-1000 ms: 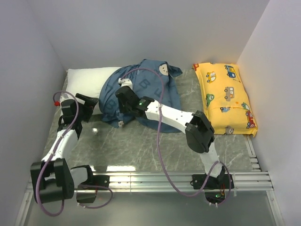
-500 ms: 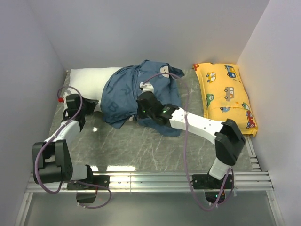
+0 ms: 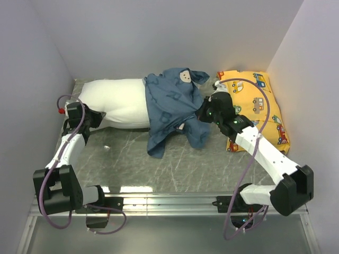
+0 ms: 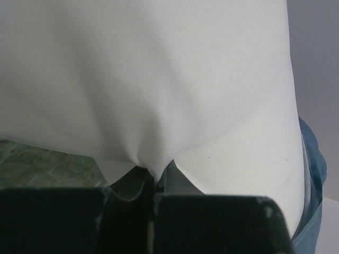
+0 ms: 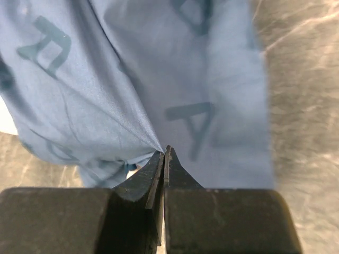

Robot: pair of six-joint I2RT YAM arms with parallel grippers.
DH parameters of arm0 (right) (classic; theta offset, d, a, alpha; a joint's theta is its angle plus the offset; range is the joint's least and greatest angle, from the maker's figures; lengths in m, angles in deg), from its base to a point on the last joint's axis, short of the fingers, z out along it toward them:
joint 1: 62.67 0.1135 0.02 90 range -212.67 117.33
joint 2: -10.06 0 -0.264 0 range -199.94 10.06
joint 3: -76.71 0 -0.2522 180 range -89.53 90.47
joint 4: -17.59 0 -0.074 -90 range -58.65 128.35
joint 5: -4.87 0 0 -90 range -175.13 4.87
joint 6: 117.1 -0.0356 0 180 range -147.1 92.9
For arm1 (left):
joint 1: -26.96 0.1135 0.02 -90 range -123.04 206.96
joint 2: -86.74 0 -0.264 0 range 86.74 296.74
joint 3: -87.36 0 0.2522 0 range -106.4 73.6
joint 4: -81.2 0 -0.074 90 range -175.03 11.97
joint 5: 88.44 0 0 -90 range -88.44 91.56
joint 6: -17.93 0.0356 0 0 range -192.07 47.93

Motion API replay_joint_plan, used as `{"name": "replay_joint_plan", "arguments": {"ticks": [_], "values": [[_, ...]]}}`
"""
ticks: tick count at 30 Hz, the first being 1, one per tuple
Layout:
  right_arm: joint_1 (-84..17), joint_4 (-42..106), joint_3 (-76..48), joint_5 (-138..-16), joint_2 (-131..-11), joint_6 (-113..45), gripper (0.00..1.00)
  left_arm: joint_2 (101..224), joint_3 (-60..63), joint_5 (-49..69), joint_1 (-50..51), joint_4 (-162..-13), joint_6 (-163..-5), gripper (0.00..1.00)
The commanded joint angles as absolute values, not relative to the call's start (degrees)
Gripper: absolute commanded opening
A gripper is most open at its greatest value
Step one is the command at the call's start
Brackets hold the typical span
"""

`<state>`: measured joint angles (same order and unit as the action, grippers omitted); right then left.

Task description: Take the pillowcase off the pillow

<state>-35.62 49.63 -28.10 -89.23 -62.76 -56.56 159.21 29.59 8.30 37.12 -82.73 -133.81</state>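
The plump white pillow [image 3: 116, 99] lies at the back left, its left half bare. The dusty-blue pillowcase [image 3: 172, 103] with a mouse face covers its right end and trails onto the table. My left gripper [image 3: 94, 117] is shut on a pinch of the pillow [image 4: 159, 95] at its near left edge, the white cloth puckered between the jaws [image 4: 154, 177]. My right gripper [image 3: 200, 112] is shut on the pillowcase [image 5: 132, 79], a fold pulled taut to the fingertips [image 5: 164, 151]. A strip of blue pillowcase [image 4: 312, 174] shows at the right of the left wrist view.
A yellow car-print pillow [image 3: 254, 108] lies along the right wall, just behind my right arm. White walls close in the left, back and right. A metal rail [image 3: 175, 201] runs along the near edge of the marble table [image 3: 132, 164].
The right gripper has pulled the pillowcase rightward, baring much more of the white pillow. The left gripper has closed on the pillow's near left edge.
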Motion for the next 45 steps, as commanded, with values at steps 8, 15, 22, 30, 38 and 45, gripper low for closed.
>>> {"name": "replay_joint_plan", "arguments": {"ticks": [8,15,22,30,38,45], "values": [[-40.0,54.5,-28.9,-95.5,-55.1,-53.1,0.00,156.9,20.0,-0.8,47.7,-74.6,-127.8,0.00],[-41.5,57.1,-26.5,-86.7,-52.0,-52.1,0.00,158.7,18.1,9.4,48.7,-77.5,-124.7,0.01],[-24.6,54.4,-30.7,-94.4,-54.5,-54.1,0.00,158.7,8.7,9.6,40.3,-69.3,-117.3,0.75],[-18.4,50.2,-34.1,-93.7,-60.3,-54.6,0.00,148.4,14.2,-14.3,18.4,-58.7,-125.6,0.96],[-16.8,50.9,-32.8,-93.4,-61.8,-53.2,0.00,135.9,33.8,-19.5,4.2,-64.9,-144.9,0.99],[-17.0,52.0,-33.7,-94.9,-60.9,-52.9,0.00,144.6,39.0,-11.2,4.2,-79.6,-150.0,0.99]]}}
